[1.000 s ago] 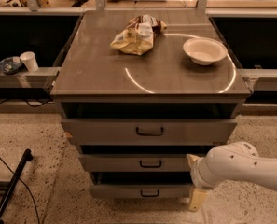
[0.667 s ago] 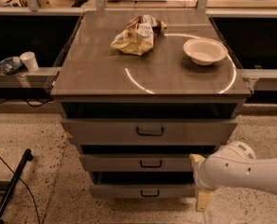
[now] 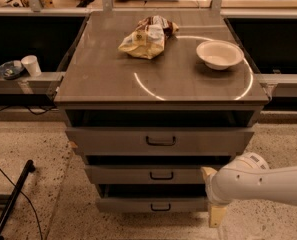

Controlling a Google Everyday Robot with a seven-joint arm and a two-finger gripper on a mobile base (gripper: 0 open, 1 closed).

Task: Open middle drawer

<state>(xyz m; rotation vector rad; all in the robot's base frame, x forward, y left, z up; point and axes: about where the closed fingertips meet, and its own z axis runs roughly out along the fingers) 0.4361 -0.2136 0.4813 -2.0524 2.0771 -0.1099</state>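
Note:
The middle drawer [image 3: 148, 174] is the mid-sized grey front of three, with a small black loop handle [image 3: 161, 175]. It is pushed in, with a dark gap above it. My gripper [image 3: 212, 194] is at the end of the white arm [image 3: 268, 184] at the lower right, just off the right end of the middle and bottom drawer fronts. One tan fingertip [image 3: 207, 172] is level with the middle drawer's right end, and the other sits lower. The fingers are apart and hold nothing. The gripper is well right of the handle.
The top drawer [image 3: 160, 141] and bottom drawer [image 3: 153, 205] flank it. On the cabinet top [image 3: 113, 79] lie a chip bag [image 3: 145, 36] and a white bowl [image 3: 219, 54]. A black pole [image 3: 10, 199] leans on the floor at left. A paper cup [image 3: 31, 64] stands on the left ledge.
The arm and gripper have shifted slightly right and down beside the drawer fronts. The drawers have not moved.

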